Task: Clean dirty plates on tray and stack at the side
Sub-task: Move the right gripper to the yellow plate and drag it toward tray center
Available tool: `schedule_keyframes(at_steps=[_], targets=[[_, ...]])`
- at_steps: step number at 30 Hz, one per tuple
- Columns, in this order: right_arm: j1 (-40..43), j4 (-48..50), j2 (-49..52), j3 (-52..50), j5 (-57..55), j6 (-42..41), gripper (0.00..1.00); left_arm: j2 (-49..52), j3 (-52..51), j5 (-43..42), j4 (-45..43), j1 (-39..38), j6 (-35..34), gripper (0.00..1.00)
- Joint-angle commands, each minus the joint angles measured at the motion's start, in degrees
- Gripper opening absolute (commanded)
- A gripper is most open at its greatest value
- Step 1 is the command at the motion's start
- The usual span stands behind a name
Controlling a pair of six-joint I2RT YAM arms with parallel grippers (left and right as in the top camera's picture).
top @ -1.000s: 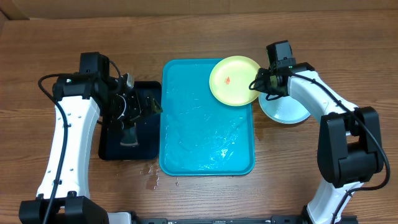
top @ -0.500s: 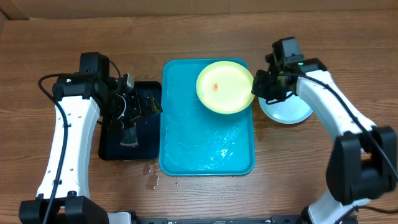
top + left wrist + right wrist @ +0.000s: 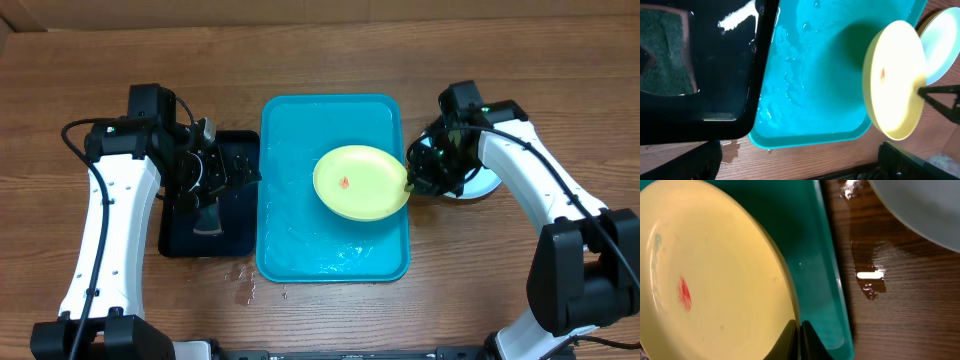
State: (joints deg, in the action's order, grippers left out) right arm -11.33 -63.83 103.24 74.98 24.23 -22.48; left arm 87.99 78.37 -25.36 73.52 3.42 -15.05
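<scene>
I see right gripper (image 3: 411,182) pinched on rim of lime-green plate (image 3: 360,183), red smear facing up, held above right half of turquoise tray (image 3: 300,235). Light-blue plate (image 3: 920,205) on table beside tray. Left gripper (image 3: 800,162) spread wide, empty, over dark tray (image 3: 715,75)

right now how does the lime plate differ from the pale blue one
Colour: the lime plate is yellow-green; the pale blue plate is light blue.
Support: the lime plate is pinched at its rim by the right gripper over the turquoise tray; the pale blue plate lies on the wooden table beside that tray.
Soil: the lime plate carries a red smear; the visible part of the pale blue plate shows none.
Both are round.
</scene>
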Motion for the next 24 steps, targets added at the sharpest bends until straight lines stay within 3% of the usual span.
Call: schedule_keyframes(at_steps=[1,15,24], targets=[[-0.31,1.33,-0.7,-2.29,1.38,0.02,0.04,0.09,0.87,-1.05,-0.09,0.37,-0.81,1.0],[-0.59,8.28,-0.68,-12.85,2.49,0.02,0.04,0.09,0.87,-1.05,-0.09,0.33,-0.81,1.0],[-5.77,11.32,-0.68,-13.9,2.4,0.02,0.04,0.09,0.87,-1.05,-0.11,0.31,-0.81,1.0]])
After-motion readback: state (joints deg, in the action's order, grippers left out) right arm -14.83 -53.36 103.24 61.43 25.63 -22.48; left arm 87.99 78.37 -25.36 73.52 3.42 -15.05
